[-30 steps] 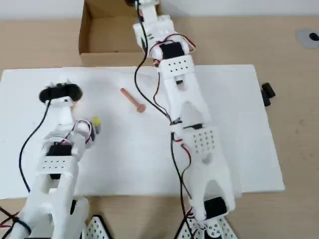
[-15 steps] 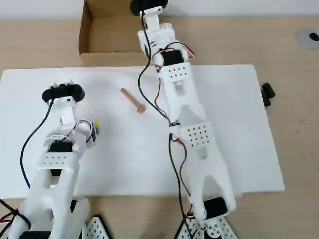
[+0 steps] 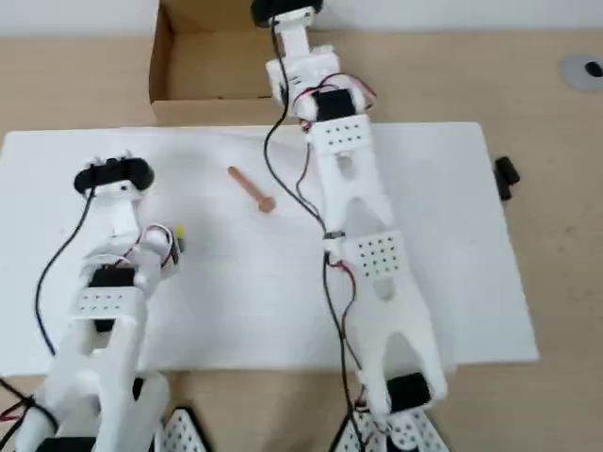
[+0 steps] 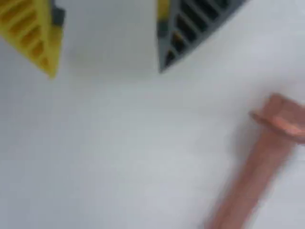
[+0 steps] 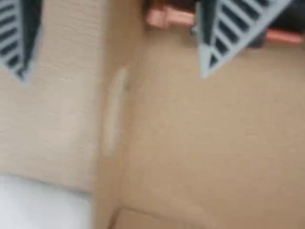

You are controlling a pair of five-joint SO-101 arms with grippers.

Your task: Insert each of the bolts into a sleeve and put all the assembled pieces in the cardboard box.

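Lying off to one side of the left jaws, parted and empty, the bolt [image 4: 259,167] slants away; right jaws hang apart over the box [image 5: 200,143].

pink bolt [image 3: 251,188] flat on white board [image 3: 452,282] between left arm [image 3: 104,292] and right arm [image 3: 353,188], cardboard box [image 3: 203,111] behind

Wooden table [image 3: 565,217] bears a white board [image 3: 236,301] and cardboard box [image 3: 159,66]; 2 bolts [image 3: 251,189] on board.
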